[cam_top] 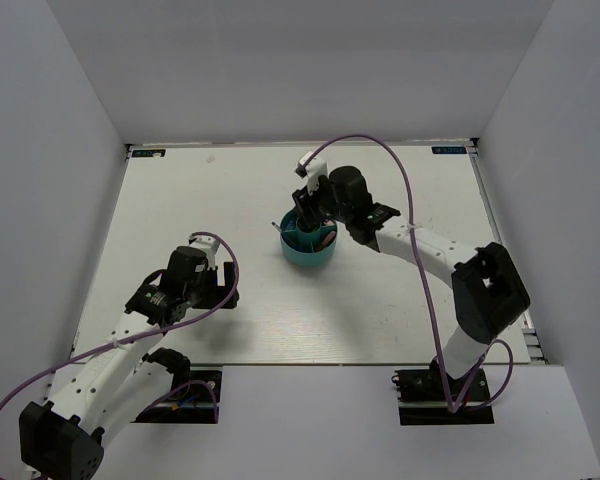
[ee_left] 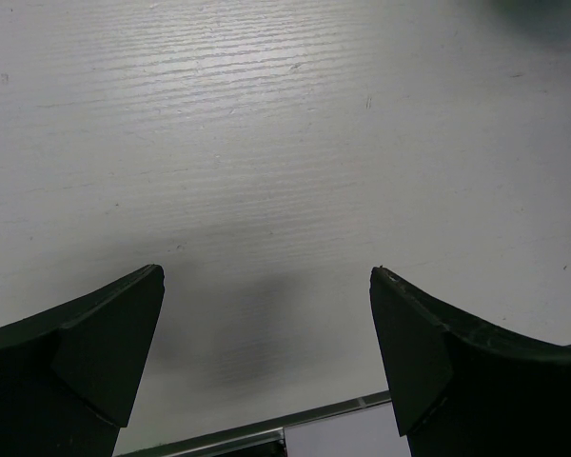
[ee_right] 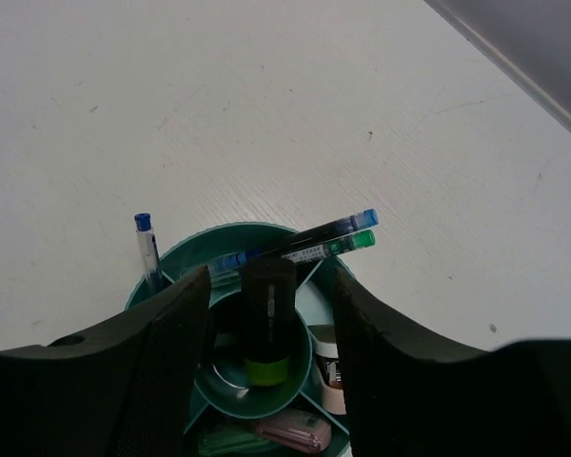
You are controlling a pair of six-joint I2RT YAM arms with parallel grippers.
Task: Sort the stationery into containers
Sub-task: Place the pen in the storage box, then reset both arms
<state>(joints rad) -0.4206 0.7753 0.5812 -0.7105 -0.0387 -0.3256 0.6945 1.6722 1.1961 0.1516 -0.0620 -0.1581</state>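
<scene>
- Nearest the right wrist lens: right gripper (ee_right: 266, 286), two dark matte fingers (ee_right: 152, 381), broad and curved, cut off by the lower frame edge. Jaws spread, with a visible gap to either side of the item between them.
- Between those jaws: black marker (ee_right: 268, 314), cylindrical, flat-topped, yellow-green band low on the barrel, upright in the central cup of the teal organizer (ee_right: 198, 243).
- Organizer body: round, smooth plastic, outer ring split by partitions; near half masked by the fingers.
- Beyond the jaws, laid across the far rim: blue-capped pen (ee_right: 333, 228) and green-capped pen (ee_right: 338, 246), side by side, tilted.
- Left of the left jaw: second blue pen (ee_right: 148, 252), upright in a ring compartment.
- Under the jaws, nearest compartment: pink marker (ee_right: 300, 433) and pale green marker (ee_right: 224, 441), both partly cut off.
- Beside the right jaw: pale object in a compartment, not identifiable.
- Left gripper (ee_left: 266, 276): jaws wide, nothing between them except white table (ee_left: 285, 143) with fine grain lines; metal strip (ee_left: 247, 436) below.
- Top view only: organizer well apart from left gripper; pens too small to separate.
</scene>
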